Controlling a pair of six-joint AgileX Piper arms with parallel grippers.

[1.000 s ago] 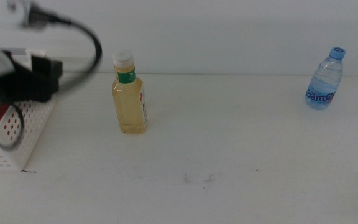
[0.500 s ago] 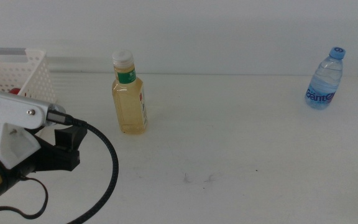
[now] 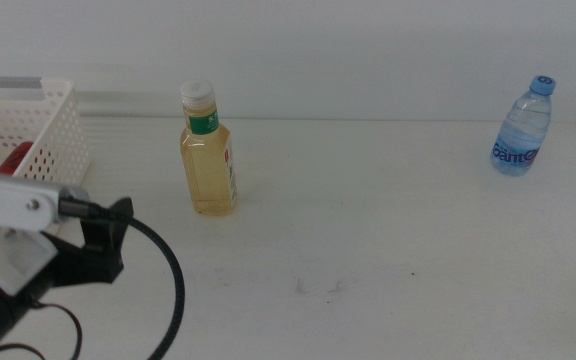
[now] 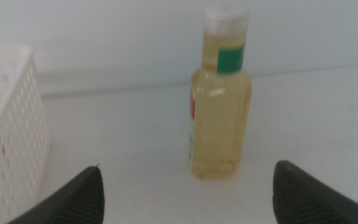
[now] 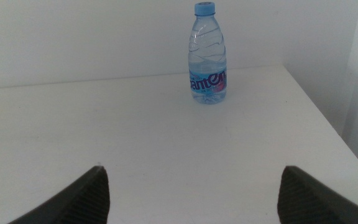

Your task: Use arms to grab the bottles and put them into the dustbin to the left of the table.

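The yellow-liquid bottle [image 3: 208, 150] with a white cap and green neck band stands upright left of centre on the table [image 3: 368, 230]. My left arm [image 3: 18, 250] is at the front left. In the left wrist view, the left gripper [image 4: 187, 177] is open and empty, facing the yellow bottle [image 4: 219, 118] from a short distance. The red can [image 3: 13, 158] lies inside the white dustbin [image 3: 53, 120] at the far left. The blue-capped water bottle [image 3: 521, 130] stands at the far right. My right gripper [image 5: 192, 177] is open and empty, well short of the water bottle [image 5: 207, 56].
The dustbin's perforated wall [image 4: 11, 137] stands close beside the left gripper's path to the yellow bottle. The table's right edge [image 5: 328, 118] runs near the water bottle. Faint scuff marks [image 3: 318, 287] show on the tabletop's front middle.
My left arm has come away from over the dustbin and dropped to the front left of the table. The red can now shows inside the dustbin. The bottles have not moved.
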